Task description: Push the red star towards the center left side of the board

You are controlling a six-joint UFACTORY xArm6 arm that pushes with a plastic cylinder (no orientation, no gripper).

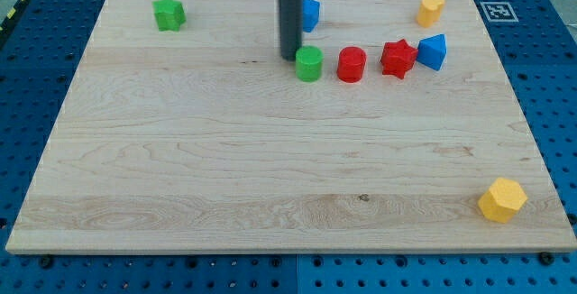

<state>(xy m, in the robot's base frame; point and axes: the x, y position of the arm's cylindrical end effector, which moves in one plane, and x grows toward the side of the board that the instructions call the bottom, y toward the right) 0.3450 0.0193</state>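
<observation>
Red star (398,58), faceted plastic, sits on pale grained wooden board (180,168).

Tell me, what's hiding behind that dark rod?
A blue block peeks out on the view's right of the rod. Its left part is covered, so I cannot tell its shape. My tip sits just left of the green cylinder.

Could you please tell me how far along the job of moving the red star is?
Nothing looks done: the red star sits right of centre near the view's top. My tip is beside the green cylinder, away from the star. The whole push left remains.
</observation>
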